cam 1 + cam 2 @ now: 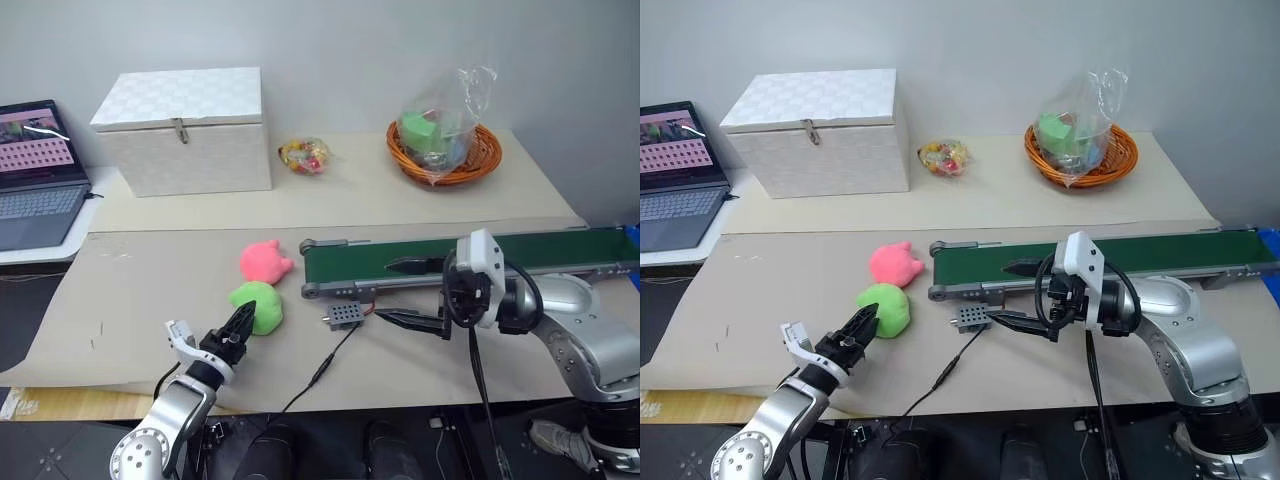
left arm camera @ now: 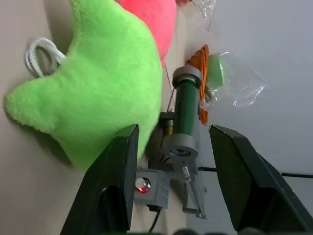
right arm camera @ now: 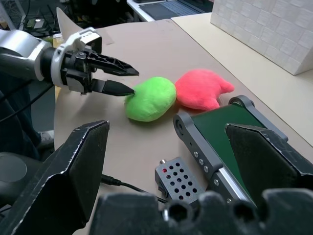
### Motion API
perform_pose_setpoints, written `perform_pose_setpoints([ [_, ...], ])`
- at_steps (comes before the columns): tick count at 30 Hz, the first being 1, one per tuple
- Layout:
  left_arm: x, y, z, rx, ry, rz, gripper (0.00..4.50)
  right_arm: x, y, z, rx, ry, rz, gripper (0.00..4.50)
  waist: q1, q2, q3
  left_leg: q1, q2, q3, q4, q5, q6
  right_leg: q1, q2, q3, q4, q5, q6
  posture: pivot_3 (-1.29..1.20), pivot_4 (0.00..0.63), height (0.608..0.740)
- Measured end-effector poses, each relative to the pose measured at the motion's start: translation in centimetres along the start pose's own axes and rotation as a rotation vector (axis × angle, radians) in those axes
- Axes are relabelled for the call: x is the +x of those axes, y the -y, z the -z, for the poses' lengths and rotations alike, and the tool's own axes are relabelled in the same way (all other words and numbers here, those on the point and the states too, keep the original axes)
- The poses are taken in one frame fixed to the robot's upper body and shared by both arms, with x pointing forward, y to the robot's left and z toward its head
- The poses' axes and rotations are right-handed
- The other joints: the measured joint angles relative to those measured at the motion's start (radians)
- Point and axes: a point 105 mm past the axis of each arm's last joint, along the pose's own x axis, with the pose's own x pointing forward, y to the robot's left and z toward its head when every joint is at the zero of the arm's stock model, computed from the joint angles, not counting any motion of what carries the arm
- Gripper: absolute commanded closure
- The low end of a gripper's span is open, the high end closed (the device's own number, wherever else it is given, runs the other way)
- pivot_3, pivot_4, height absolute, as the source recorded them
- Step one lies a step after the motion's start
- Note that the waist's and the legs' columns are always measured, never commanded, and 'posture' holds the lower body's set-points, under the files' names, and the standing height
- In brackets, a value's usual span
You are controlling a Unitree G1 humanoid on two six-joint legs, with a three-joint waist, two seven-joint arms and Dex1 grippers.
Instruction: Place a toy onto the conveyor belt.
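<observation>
Toy [image 1: 258, 306] lies on the table beside the belt [image 1: 470, 252], not yet grasped; left gripper [image 3: 119, 81] parted at its edge, right gripper [image 1: 405, 294] open, empty

You're looking at a robot test bench in a lab: brown paper covers the table [image 1: 140, 300], a small conveyor belt [image 1: 450, 255] with a wired control box [image 1: 343, 314] sits centre right, and an open laptop [image 1: 35, 175] runs at the upper left against a bare grey wall.
</observation>
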Motion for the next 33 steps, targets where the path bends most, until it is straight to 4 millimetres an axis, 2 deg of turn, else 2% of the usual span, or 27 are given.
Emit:
perform_pose_setpoints([
  [6,-1.8,2.4,-0.2,-0.041,0.004,0.012,2.06,-0.4,-0.1,-0.1,0.008,0.001,0.003,0.00,0.004,0.000,0.000,0.000,0.001,-0.001,0.000,0.000,0.000,0.001,0.000,0.000,0.000,0.000,0.000,0.00,0.150,0.740],
  [9,-1.7,2.9,-0.3,-0.057,0.013,0.000,2.06,-0.4,-0.2,-0.1,0.013,0.002,0.002,0.00,0.003,0.000,0.000,0.000,0.001,0.000,0.000,0.000,0.000,0.001,0.000,0.000,-0.001,0.000,0.000,0.00,0.150,0.740],
  [11,-1.4,2.1,-0.4,-0.076,0.023,-0.048,2.06,-0.3,-0.3,-0.2,0.013,0.006,0.001,0.00,0.004,0.000,0.000,0.000,0.000,0.000,0.000,0.000,0.000,0.001,0.000,0.000,-0.001,0.000,0.000,0.00,0.150,0.740],
  [16,-0.7,-2.1,-0.9,-0.151,0.040,-0.243,2.06,-0.2,-0.3,-0.5,0.005,0.015,0.007,0.00,0.003,0.001,0.000,0.000,0.000,0.000,0.000,0.000,0.000,0.001,0.001,0.000,-0.001,0.000,0.000,0.00,0.150,0.740],
  [20,-0.9,-3.7,-0.7,-0.160,0.018,-0.331,2.06,-0.4,-0.2,-0.5,-0.002,0.001,0.009,0.00,0.003,0.001,0.000,0.000,0.000,0.000,-0.001,0.000,0.000,0.001,0.001,0.000,-0.002,0.000,0.000,0.00,0.150,0.740],
  [25,-0.9,-4.1,-0.5,-0.135,0.005,-0.358,2.06,-0.5,-0.3,-0.7,-0.013,0.000,0.011,0.00,0.003,0.001,-0.001,0.001,0.000,0.000,-0.001,0.000,0.000,0.001,0.001,0.000,-0.002,0.000,0.000,0.00,0.150,0.740],
  [33,2.8,-3.4,-0.6,-0.092,-0.002,-0.314,2.06,-0.4,-0.4,-0.8,-0.017,0.004,0.013,0.00,0.024,0.003,-0.002,0.000,-0.001,0.000,-0.001,0.000,-0.001,0.001,0.001,-0.001,-0.004,0.000,0.000,0.00,0.150,0.740],
])
